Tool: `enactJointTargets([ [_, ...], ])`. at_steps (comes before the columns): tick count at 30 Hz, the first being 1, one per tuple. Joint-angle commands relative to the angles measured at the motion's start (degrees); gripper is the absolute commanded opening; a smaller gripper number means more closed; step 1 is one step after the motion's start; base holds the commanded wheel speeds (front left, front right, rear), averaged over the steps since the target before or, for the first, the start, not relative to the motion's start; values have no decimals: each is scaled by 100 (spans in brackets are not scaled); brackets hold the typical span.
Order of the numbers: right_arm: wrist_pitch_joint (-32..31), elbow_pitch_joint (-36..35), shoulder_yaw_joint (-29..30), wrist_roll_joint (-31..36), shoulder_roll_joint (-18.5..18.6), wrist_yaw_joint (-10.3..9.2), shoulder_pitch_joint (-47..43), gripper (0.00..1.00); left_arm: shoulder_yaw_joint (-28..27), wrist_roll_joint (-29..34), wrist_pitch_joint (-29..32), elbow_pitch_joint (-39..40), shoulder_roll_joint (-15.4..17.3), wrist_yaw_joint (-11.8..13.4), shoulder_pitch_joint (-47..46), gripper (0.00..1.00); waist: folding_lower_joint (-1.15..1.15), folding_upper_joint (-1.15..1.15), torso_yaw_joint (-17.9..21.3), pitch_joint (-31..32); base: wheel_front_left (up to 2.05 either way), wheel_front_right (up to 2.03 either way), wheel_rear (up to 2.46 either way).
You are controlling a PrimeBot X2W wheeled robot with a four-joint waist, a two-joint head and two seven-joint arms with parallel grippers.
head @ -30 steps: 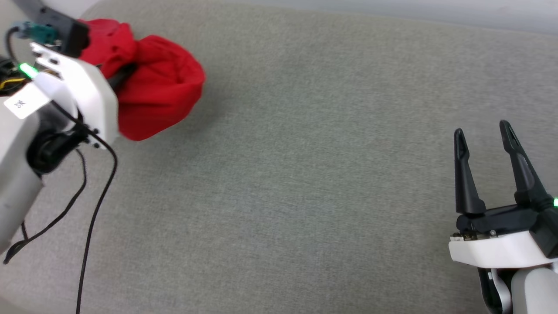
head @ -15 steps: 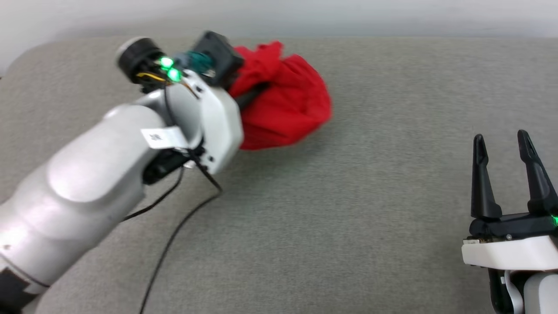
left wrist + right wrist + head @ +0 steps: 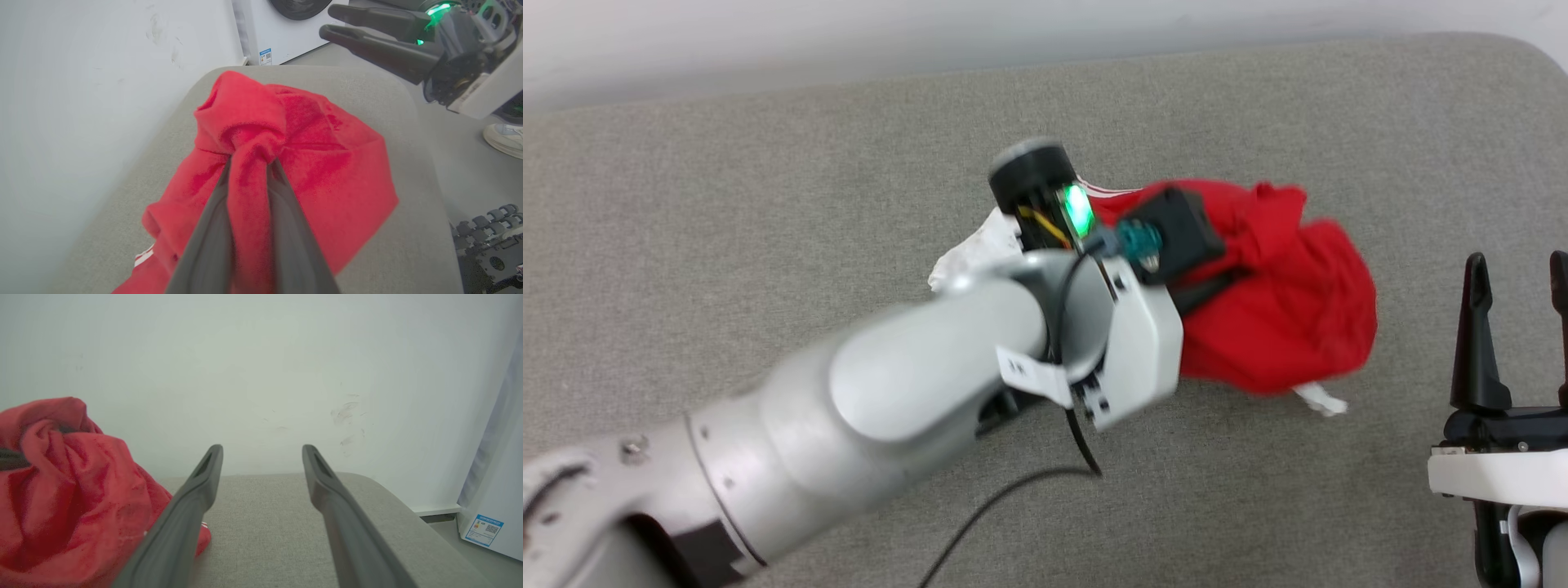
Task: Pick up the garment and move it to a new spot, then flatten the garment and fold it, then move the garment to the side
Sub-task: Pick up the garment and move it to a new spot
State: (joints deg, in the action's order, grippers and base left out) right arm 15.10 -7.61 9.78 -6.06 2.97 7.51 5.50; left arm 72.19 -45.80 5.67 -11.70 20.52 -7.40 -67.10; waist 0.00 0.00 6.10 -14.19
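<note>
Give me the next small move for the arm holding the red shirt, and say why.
Probably lower the left gripper and let go, leaving the shirt on the grey cushion. Its fingers pinch one fold and the shirt is a crumpled bundle, so it cannot be flattened while gripped. The right gripper stands open beside it, apart, ready to help spread it.

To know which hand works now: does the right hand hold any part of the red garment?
No, the right hand is open, bare grey cushion between its fingers, and the garment lies beside it.
</note>
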Motion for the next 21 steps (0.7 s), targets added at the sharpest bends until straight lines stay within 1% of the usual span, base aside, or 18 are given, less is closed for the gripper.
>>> enactJointTargets([
  [1,10,-43,28,-45,-16,-4,11,100,87,-1,33,-55,-110,2,313,0,0,0,16,-71,0,0,0],
  [4,10,-48,33,-46,-16,-4,62,100,109,209,210,-174,-268,1,732,0,0,0,12,-149,0,0,0],
  [7,10,-39,14,-48,-16,-4,113,100,117,562,593,-173,-431,1,1425,0,0,0,5,-217,0,0,0],
  [12,10,-17,-5,-27,-16,-4,172,100,114,914,1037,-178,-450,1,2279,0,0,0,-19,-305,0,0,0],
  [15,10,2,-7,-2,-15,-4,171,100,118,1021,1217,-216,-423,1,2572,0,0,0,-39,-336,0,0,0],
  [17,10,15,-9,6,-16,-4,180,100,122,1113,1232,-252,-428,1,2704,0,0,0,-51,-345,0,0,0],
  [19,10,41,-6,13,-15,-4,177,100,123,1221,1077,-338,-458,1,2722,0,0,0,-70,-328,0,0,0],
  [20,10,55,0,15,-15,-4,165,100,122,1249,896,-408,-498,1,2679,100,0,0,-87,-304,0,0,0],
  [21,10,55,0,15,-15,-4,165,100,122,1249,896,-408,-498,1,2679,100,0,0,-87,-304,0,0,0],
])
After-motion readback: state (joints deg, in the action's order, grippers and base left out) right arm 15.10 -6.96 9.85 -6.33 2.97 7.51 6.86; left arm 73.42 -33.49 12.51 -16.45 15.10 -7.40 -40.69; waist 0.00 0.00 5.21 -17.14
